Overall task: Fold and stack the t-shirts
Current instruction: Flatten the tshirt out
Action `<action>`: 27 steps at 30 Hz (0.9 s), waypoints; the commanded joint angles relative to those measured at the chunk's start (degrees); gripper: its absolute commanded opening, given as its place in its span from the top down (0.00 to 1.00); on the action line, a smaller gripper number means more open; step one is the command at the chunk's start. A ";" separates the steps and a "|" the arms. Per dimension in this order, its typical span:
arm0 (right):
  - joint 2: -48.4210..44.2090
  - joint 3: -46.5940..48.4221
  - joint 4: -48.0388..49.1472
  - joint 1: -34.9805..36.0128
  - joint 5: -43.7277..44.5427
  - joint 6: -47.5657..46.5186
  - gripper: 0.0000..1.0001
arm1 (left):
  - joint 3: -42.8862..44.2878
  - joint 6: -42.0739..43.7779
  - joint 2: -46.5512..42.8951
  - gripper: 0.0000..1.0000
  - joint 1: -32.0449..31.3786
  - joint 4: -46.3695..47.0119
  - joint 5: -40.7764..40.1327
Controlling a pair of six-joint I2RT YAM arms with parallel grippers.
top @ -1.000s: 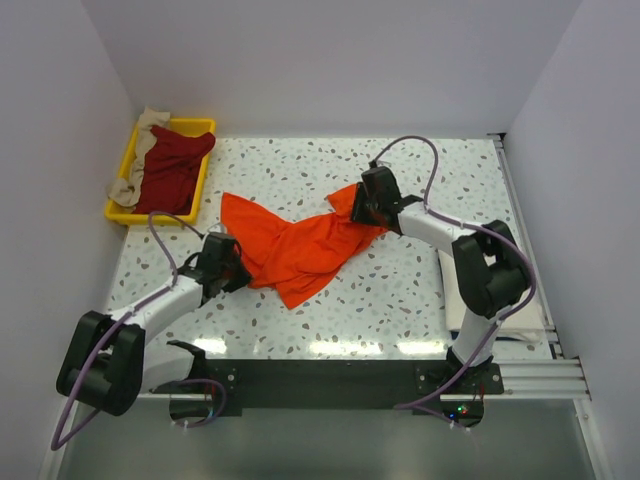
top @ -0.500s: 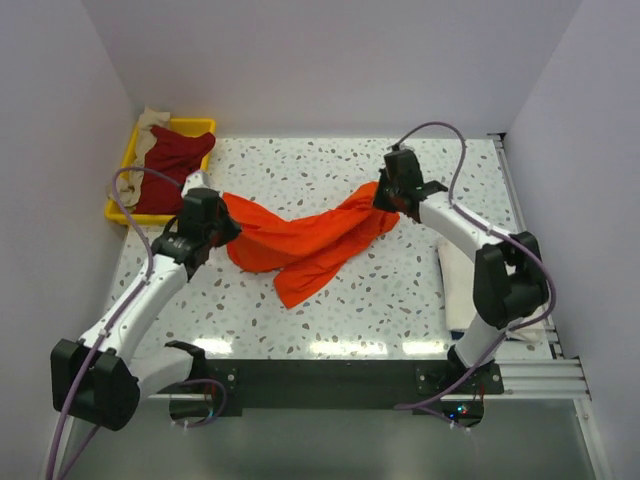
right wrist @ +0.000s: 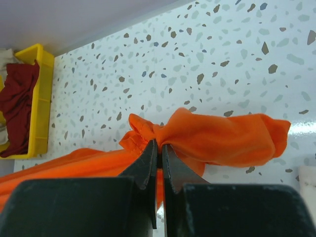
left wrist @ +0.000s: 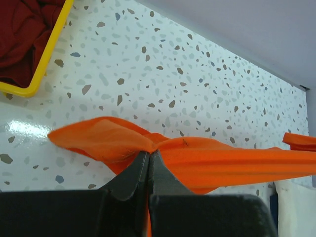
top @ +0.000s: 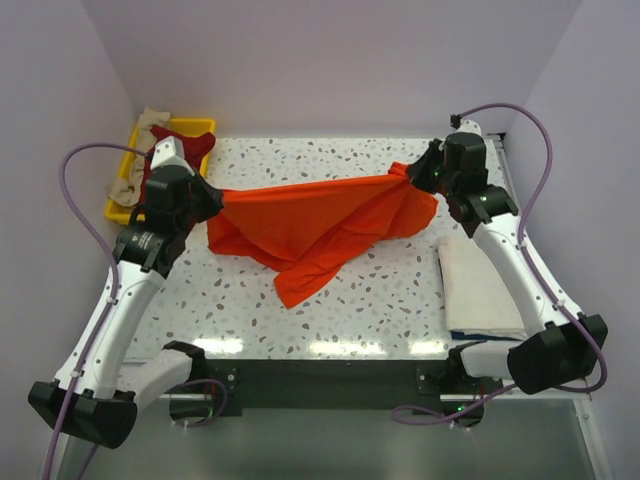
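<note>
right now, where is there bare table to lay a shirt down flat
Bare table lies beyond the orange shirt, between the tray and the far right corner, and along the near edge, left of the cream shirt. Crowded: the middle under the stretched shirt, and the right side.

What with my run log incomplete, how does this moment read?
left claw: shut on bright orange cloth t-shirt | right claw: shut on it too | t-shirt: stretched between them
</note>
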 commanded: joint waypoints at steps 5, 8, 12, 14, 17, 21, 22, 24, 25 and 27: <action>-1.97 1.90 -1.41 -0.52 -0.27 -0.76 1.00 | 4.81 3.00 2.16 1.00 1.12 0.25 1.80; 0.05 0.15 -0.97 -0.44 -0.18 -0.68 1.00 | 4.29 2.91 6.46 1.00 1.73 2.79 6.19; 6.09 -1.53 -0.44 -0.70 1.57 -0.76 1.00 | 2.80 2.38 15.76 1.00 2.52 6.31 10.78; 9.62 -1.27 0.26 -1.66 0.70 -0.68 1.00 | 2.35 2.12 19.37 1.00 2.88 8.86 12.87; 17.00 1.45 0.87 -3.16 -0.71 -0.33 1.00 | 3.31 1.16 26.84 0.99 3.93 11.67 15.35; 25.62 7.33 0.35 -4.92 -1.94 0.03 1.00 | 8.75 0.80 38.16 0.98 4.63 13.00 18.61; 28.16 8.22 0.26 -5.53 -2.11 0.11 1.00 | 9.90 0.97 39.68 0.97 4.72 13.35 19.22; 30.55 9.71 0.26 -6.23 -3.08 0.46 1.00 | 13.41 1.24 43.81 0.96 5.07 13.27 19.57; 32.30 10.85 0.35 -7.11 -3.34 0.73 1.00 | 14.56 1.24 44.70 0.96 5.25 13.27 19.49; 33.54 12.00 0.87 -7.99 -4.48 1.43 1.00 | 17.54 1.41 47.32 0.96 5.60 13.88 19.92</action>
